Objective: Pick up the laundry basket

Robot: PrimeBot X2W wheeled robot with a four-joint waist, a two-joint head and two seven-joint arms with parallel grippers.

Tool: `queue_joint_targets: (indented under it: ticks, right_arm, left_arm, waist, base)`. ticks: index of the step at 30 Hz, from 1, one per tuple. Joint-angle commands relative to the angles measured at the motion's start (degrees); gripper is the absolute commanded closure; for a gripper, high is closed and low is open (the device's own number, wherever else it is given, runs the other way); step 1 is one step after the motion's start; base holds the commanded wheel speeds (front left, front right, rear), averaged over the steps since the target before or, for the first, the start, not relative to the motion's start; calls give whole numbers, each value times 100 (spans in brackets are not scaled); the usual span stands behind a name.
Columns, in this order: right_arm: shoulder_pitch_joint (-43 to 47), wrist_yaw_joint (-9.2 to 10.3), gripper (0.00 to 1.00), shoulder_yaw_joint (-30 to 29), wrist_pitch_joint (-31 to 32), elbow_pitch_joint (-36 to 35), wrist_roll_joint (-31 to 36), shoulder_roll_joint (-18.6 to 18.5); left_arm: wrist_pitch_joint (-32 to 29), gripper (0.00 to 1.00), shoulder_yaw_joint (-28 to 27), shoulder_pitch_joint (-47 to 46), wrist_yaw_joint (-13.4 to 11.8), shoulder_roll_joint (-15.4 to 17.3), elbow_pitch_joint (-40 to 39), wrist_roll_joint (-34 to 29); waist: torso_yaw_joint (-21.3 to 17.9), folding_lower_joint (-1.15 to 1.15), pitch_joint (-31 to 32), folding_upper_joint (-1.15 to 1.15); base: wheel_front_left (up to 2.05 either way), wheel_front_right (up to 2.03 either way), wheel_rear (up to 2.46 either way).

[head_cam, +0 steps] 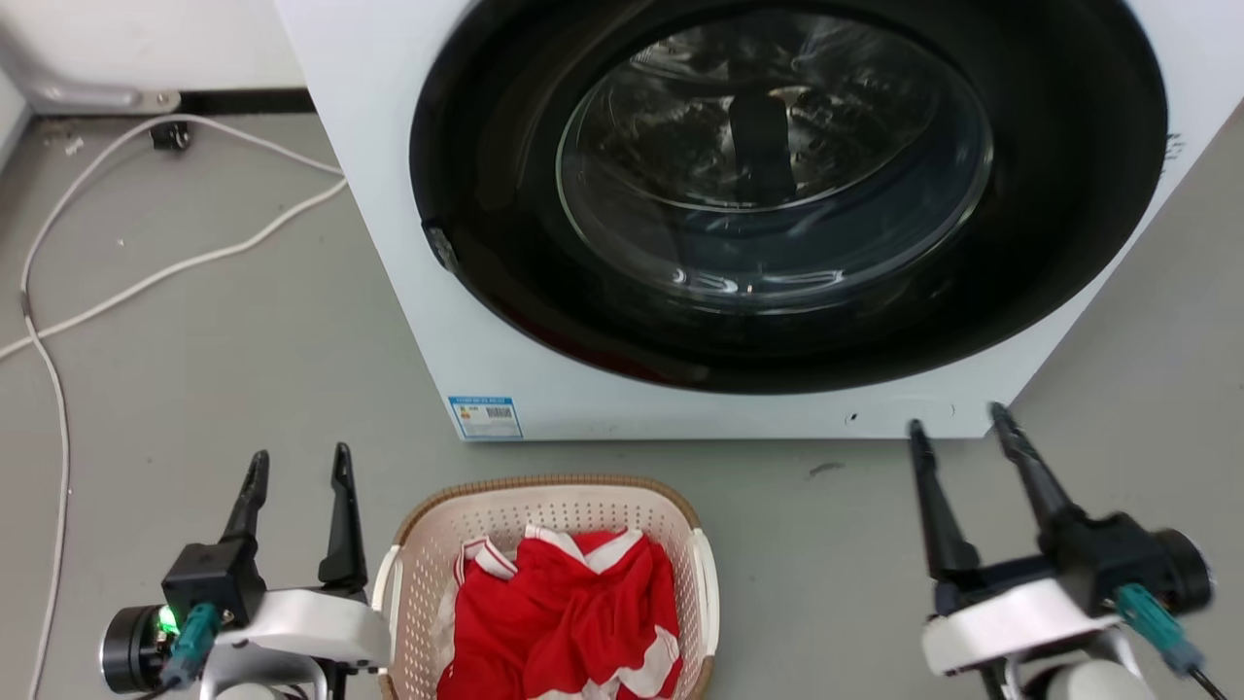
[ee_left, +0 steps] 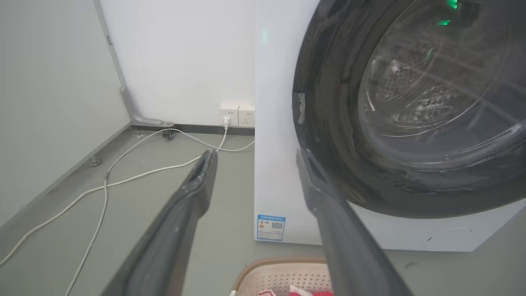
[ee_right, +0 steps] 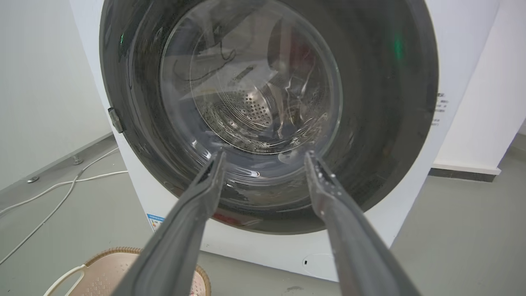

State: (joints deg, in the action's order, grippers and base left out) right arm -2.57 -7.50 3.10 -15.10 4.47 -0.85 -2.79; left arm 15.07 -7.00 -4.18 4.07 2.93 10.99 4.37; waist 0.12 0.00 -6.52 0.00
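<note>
head view is showing the laundry basket [head_cam: 583, 510] sitting on the grey floor [head_cam: 243, 389], near the front of the white washing machine [head_cam: 408, 243]. it is cream and perforated, with a brown woven-look rim and white side handles, and it is holding a red and white garment [head_cam: 573, 612]. the left gripper [head_cam: 299, 455] and right gripper [head_cam: 957, 420] are hovering on either side of it, jaws standing wide, gripping nothing. white cables [head_cam: 194, 261] are lying across the floor.

Left claw [head_cam: 300, 453], right claw [head_cam: 957, 418]: long black fingers [head_cam: 342, 530], white wrist shells [head_cam: 316, 622], teal plugs [head_cam: 197, 627].
</note>
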Motion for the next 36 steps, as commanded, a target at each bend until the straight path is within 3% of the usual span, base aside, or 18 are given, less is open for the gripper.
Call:
queue_joint_targets:
  ticks: [1, 13, 26, 36]
  right_arm:
    - [-135, 2, 0, 55, -11, 70, 22, -18]
    - [-1399, 3, 0, 1003, -11, 1528, -58, -16]
    - [-2831, 3, 0, 2072, -11, 3432, -310, -12]
    - [-3519, 3, 0, 2859, -11, 4555, -958, -12]
  left_arm:
    - [16, 0, -49, -123, 42, 53, 80, -28]
    - [16, 0, -261, -1075, 300, 513, 1489, 51]
    - [16, 0, 110, -2206, 340, 898, 2976, 110]
    - [17, 0, 403, -2792, 341, 1129, 3778, 226]
  waist:
    - [21, 0, -122, 0]
    - [-24, 0, -1177, 0]
    - [-53, 0, -2479, 0]
    - [14, 0, -3127, 0]
  base:
    - [0, 0, 0]
    - [0, 0, 0]
    - [0, 0, 0]
    - [0, 0, 0]
